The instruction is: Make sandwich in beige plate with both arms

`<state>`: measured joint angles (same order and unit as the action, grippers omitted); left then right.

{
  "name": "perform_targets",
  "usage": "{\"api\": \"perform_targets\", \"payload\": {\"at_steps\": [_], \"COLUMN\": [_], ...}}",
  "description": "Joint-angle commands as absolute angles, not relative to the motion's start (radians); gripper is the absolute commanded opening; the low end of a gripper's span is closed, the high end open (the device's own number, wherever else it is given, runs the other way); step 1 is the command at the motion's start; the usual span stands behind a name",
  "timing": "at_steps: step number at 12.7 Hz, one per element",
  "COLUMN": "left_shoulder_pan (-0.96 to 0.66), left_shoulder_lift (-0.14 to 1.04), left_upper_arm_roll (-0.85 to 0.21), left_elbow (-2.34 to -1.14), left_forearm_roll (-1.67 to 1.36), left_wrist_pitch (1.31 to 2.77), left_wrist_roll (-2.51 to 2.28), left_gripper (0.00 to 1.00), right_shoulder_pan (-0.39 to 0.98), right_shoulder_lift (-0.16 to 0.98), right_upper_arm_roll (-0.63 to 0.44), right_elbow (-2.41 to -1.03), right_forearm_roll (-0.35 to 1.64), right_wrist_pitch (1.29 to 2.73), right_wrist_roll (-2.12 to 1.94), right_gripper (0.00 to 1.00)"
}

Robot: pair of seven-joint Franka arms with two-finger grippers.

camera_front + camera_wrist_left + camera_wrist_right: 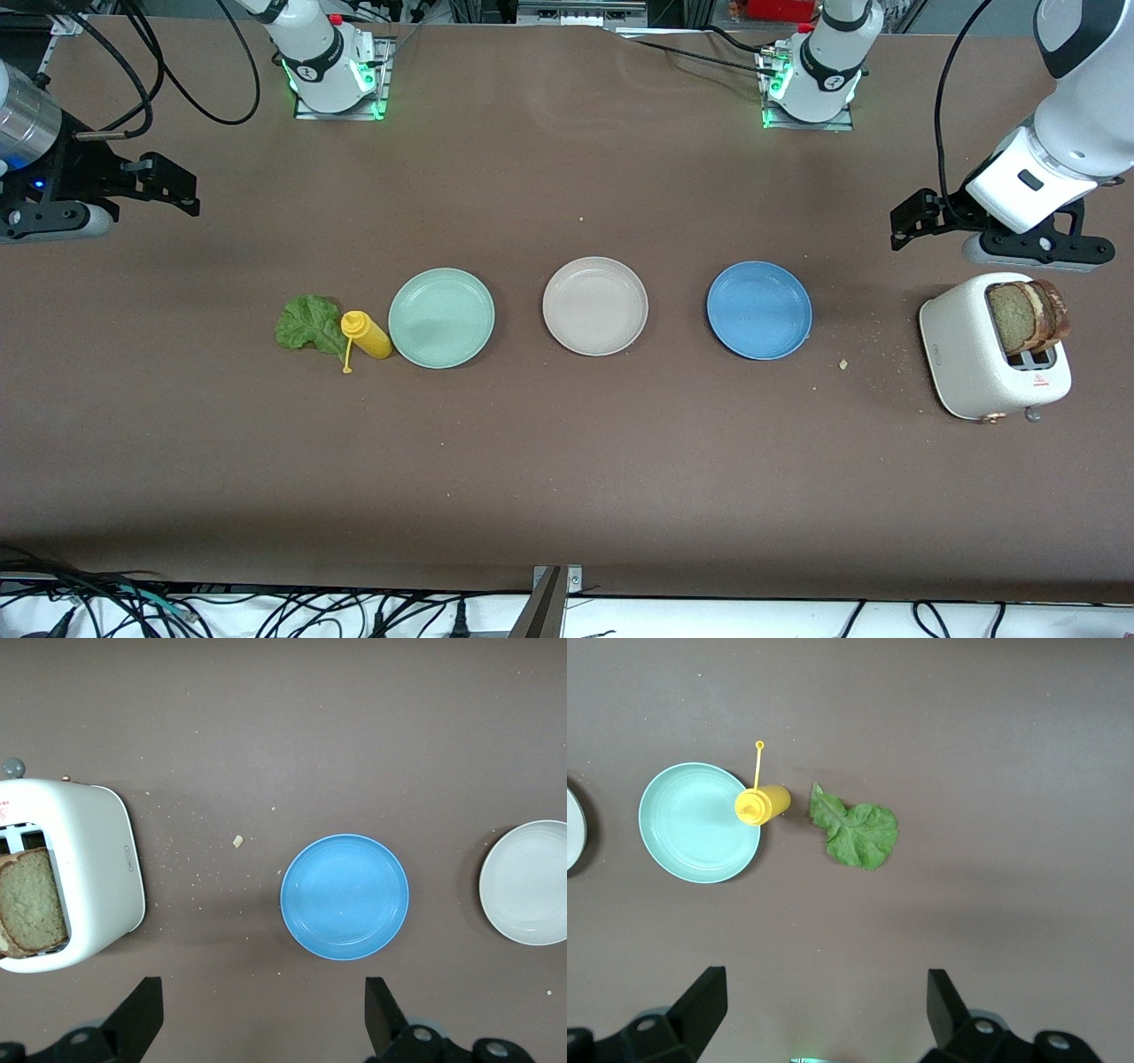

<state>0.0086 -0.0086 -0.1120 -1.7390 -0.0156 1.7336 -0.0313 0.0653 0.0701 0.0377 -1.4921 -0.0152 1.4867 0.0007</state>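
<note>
Hovering left gripper (257, 1014) | right gripper (819, 1010) | jaws released | beige plate (567, 341) bare | both table ends

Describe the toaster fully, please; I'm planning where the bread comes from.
The toaster is white and rounded, glossy like plastic or enamel, with a small knob low on one end and a red warning label on top. It stands upright at the left arm's end of the table, beside the blue plate. Brown bread slices stick up from its slots. Crumbs lie around it. Nothing else touches it.

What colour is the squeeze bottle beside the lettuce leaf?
Yellow: the squeeze bottle shows best in the right wrist view.
</note>
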Motion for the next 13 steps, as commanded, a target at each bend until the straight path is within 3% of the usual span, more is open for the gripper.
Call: {"api": "perform_targets", "payload": {"at_steps": [1, 13], "left_shoulder_pan": [0.011, 0.009], "left_shoulder_lift": [-0.009, -0.005], "left_upper_arm_roll": [-0.114, -0.114], "left_elbow": [-1.733, -1.717], "left_forearm_roll": [-0.002, 0.0], "left_wrist_pitch": [1.735, 1.73], "left_wrist_roll": [-0.014, -0.014], "left_gripper": [1.0, 1.0], "right_shoulder_pan": [0.061, 0.058], "right_shoulder_lift": [0.042, 0.061], "right_upper_arm_roll": [0.043, 0.043], "right_elbow": [-1.522, -1.486], "right_forearm_roll": [-0.014, -0.015], "right_wrist_pitch": [1.491, 1.488], "right_wrist_roll": [0.011, 0.005], "right_gripper": [1.0, 1.0]}}
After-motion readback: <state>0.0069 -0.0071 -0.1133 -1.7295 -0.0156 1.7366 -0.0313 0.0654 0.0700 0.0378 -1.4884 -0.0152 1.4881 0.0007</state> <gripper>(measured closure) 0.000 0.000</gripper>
